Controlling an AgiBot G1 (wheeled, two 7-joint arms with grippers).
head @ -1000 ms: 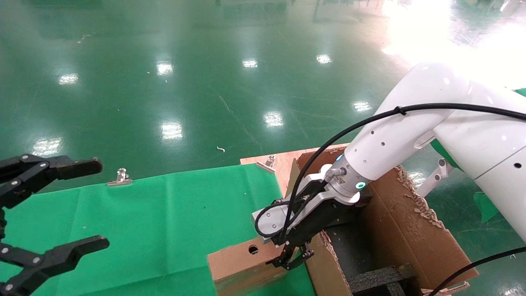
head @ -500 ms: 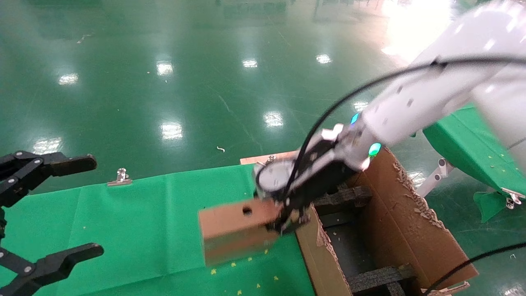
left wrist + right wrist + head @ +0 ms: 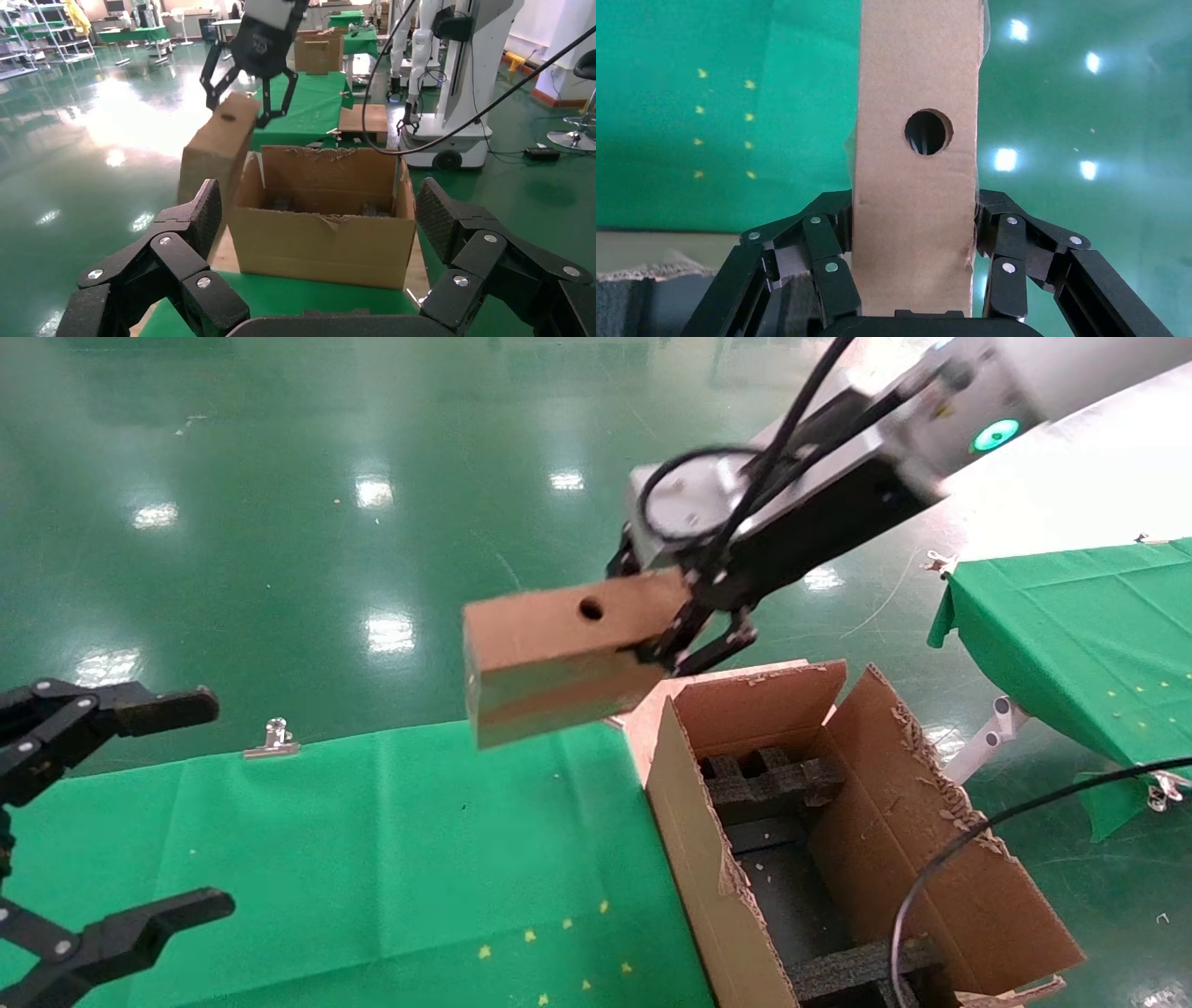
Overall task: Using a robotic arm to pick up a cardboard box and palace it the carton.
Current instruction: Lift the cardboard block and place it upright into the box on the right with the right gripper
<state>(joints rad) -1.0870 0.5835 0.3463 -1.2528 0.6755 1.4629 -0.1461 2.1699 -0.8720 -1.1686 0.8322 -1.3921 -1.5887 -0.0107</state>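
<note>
Right pincer of the white jointed robotic arm grips the small oblong brown cardboard box in mid-air, above the far left corner of the large brown corrugated carton.

The carton stands open at the right edge of the green-clothed tabletop, its ragged flaps upright and black foam inserts inside; a black cable loops over its near right side. A metal clip sits on the tabletop's far edge, and a second green-covered table stands farther right. The left pincer is parked at the near left, fingers spread wide. The right wrist view alone shows both pincer fingers clamping the box's broad sides just below its round hole. The left wrist view shows the box hanging tilted beside the carton's left wall.
</note>
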